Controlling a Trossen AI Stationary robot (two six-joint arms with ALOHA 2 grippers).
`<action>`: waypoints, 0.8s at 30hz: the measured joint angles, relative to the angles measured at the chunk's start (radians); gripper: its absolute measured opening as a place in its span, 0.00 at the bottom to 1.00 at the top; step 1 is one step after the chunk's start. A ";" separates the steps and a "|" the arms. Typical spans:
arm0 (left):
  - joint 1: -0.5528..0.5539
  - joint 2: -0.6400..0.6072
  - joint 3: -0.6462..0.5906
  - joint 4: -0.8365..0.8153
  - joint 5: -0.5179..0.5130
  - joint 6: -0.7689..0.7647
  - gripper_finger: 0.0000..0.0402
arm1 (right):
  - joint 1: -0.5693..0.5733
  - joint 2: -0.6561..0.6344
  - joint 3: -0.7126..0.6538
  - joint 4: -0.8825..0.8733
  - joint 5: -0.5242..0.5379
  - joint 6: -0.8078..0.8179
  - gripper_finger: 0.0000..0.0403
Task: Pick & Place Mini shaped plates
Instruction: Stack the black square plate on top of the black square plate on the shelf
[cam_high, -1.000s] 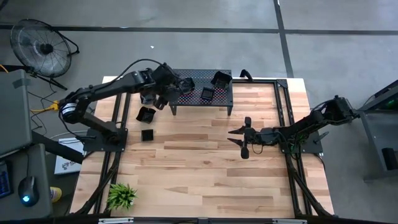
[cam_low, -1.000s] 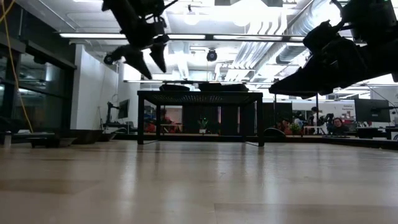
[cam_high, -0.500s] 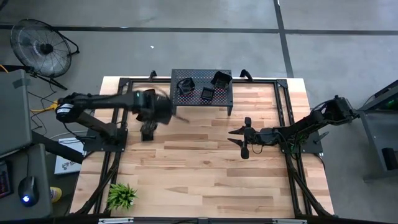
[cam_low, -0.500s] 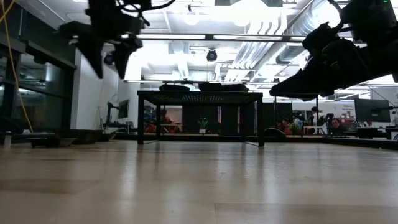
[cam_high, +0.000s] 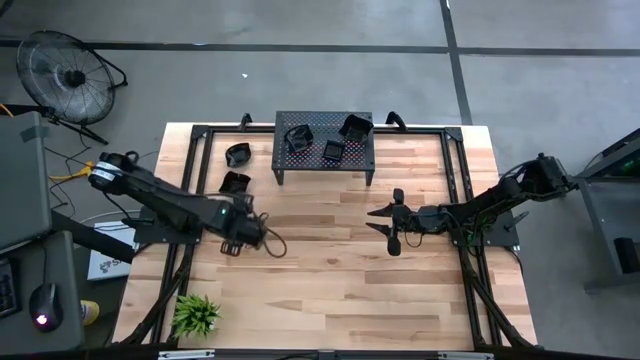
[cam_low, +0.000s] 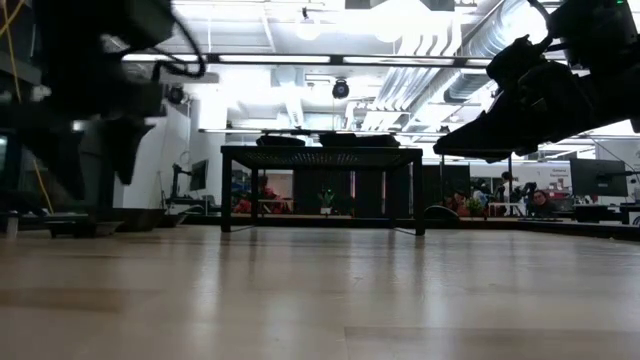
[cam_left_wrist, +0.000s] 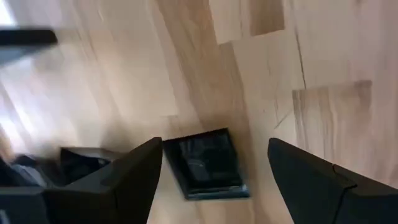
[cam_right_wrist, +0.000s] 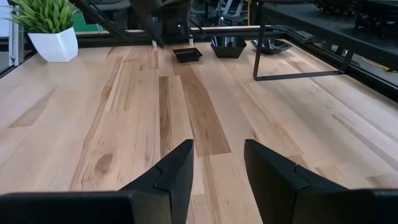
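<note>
A small square black plate (cam_left_wrist: 205, 165) lies flat on the wooden table (cam_high: 330, 280). My left gripper (cam_left_wrist: 214, 144) hangs open above it, pointing steeply down, one finger standing to each side. In the high view my left gripper (cam_high: 243, 228) covers this plate. Two more black plates (cam_high: 238, 154) (cam_high: 234, 183) sit on the table near the stand's left end. Three plates (cam_high: 298, 137) (cam_high: 333, 150) (cam_high: 356, 127) rest on the black perforated stand (cam_high: 320, 122). My right gripper (cam_high: 392, 222) hovers open over the table's right half, holding nothing.
A green plant in a white pot (cam_high: 195, 315) stands at the near left corner. The stand occupies the far middle of the table. Bare wood (cam_right_wrist: 186, 118) stretches between the two grippers and toward the near edge.
My left gripper has swung from the stand's left end toward the table's near edge and dropped lower, rolling its wrist as it went. It now hangs over the small square plate, still open. No plate has moved.
</note>
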 joint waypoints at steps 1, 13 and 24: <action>-0.015 0.000 -0.020 0.018 -0.010 -0.043 0.71 | 0.000 0.000 0.000 0.000 0.000 0.000 0.34; -0.117 0.000 -0.151 0.108 -0.089 -0.325 0.71 | 0.000 0.000 0.000 0.000 0.000 0.014 0.34; -0.156 -0.001 -0.237 0.150 -0.131 -0.430 0.71 | 0.000 0.000 0.000 -0.006 0.000 0.008 0.34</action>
